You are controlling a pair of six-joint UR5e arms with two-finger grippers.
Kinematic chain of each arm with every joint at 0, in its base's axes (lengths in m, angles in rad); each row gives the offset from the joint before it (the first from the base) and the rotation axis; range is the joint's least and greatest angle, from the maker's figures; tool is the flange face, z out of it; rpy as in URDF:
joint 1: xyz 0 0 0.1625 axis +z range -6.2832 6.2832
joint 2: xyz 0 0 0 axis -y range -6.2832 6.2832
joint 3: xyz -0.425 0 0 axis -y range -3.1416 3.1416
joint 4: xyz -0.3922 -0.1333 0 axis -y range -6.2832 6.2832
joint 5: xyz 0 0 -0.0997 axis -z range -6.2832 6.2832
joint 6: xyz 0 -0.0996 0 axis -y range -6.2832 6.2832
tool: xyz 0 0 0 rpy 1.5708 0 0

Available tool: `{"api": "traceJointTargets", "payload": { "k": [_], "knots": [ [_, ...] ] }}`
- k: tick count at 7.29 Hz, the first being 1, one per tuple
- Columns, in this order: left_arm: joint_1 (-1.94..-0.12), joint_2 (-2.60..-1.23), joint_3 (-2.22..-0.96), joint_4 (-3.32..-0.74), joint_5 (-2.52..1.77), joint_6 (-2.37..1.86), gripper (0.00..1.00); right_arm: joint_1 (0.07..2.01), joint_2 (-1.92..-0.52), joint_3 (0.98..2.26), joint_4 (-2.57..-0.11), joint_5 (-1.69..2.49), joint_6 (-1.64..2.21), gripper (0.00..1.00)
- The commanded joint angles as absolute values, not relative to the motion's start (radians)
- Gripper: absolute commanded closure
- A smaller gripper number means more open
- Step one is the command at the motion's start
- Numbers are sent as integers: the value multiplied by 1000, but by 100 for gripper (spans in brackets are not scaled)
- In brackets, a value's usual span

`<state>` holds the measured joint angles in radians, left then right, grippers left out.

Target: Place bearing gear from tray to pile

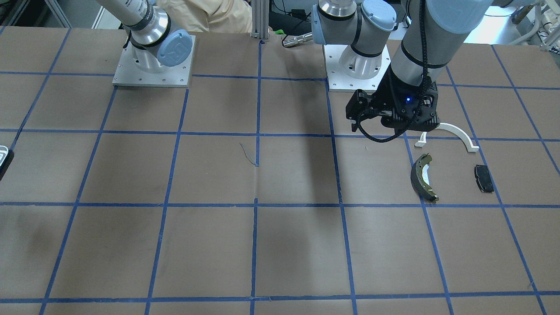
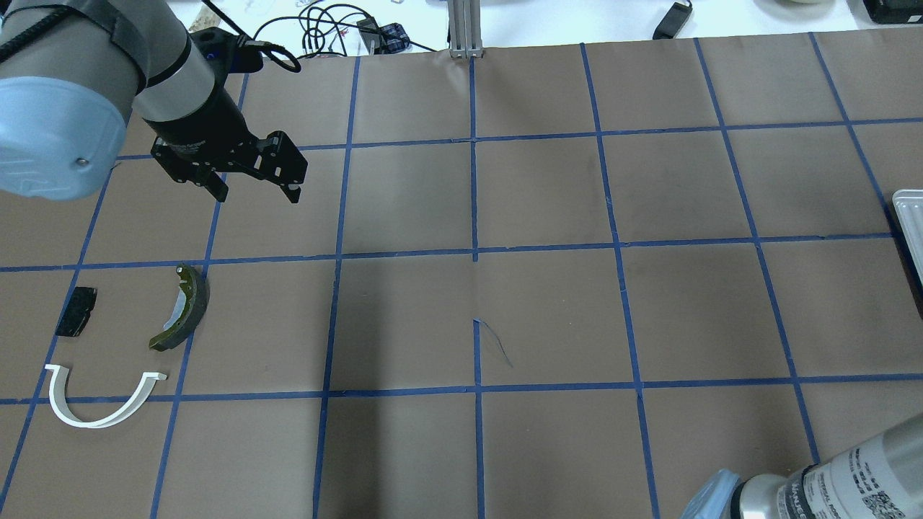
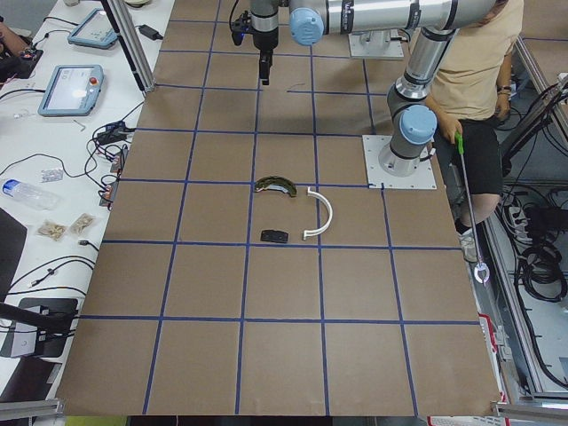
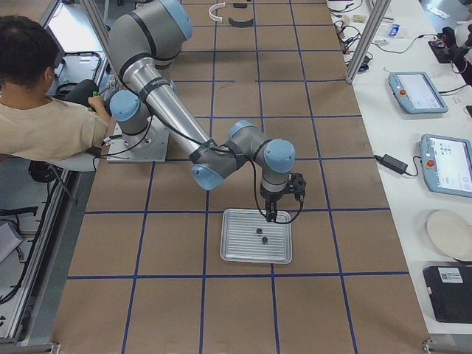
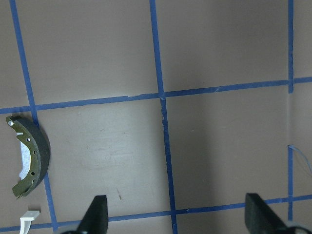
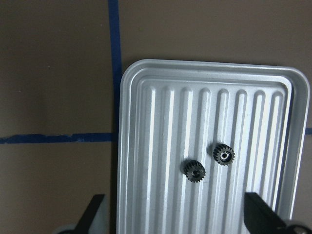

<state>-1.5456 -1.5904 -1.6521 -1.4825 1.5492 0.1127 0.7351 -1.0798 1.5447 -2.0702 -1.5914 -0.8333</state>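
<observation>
On tray [image 6: 127,146], under my right gripper [image 4: 270,215] | two gears [image 6: 195,171] lie close together, untouched | fingers [image 6: 95,214] spread apart, I see nothing gripped.

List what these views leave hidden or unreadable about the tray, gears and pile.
Silver ribbed tray: overhead view's edge cuts all but a corner.
Two small dark toothed gears: mere specks in the right-side view.
White arched strip: front view, middle behind the left gripper.
Right gripper: wrist view's bottom edge shows only fingertips.

Brown table [image 2: 548,317] — blue tape grid [image 2: 474,194], white bench [image 4: 376,118] (tablets [image 4: 417,91], cables [image 2: 317,20]) alongside, aluminium post [image 2: 465,29]
</observation>
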Motion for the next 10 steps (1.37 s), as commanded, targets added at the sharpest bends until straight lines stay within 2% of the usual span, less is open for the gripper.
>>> {"api": "traceJointTargets", "payload": {
  "k": [1, 4, 6, 9, 10],
  "knots": [
    [-1545, -1591, -1652, -1482, 1549, 113, 0, 721, -1010, 1546, -2135, -1592, -851, 0],
    [-1546, -1589, -1654, -1480, 1549, 114, 0, 690, -968, 1546, -2138, -1591, -917, 1],
    [-1546, -1592, -1654, -1480, 1548, 112, 0, 689, -963, 1546, -2138, -1621, -916, 15],
    [-1546, -1592, -1652, -1480, 1546, 114, 0, 687, -927, 1546, -2177, -1620, -916, 17],
    [-1546, -1591, -1652, -1480, 1546, 112, 0, 686, -927, 1546, -2181, -1623, -914, 22]
  ]
}}
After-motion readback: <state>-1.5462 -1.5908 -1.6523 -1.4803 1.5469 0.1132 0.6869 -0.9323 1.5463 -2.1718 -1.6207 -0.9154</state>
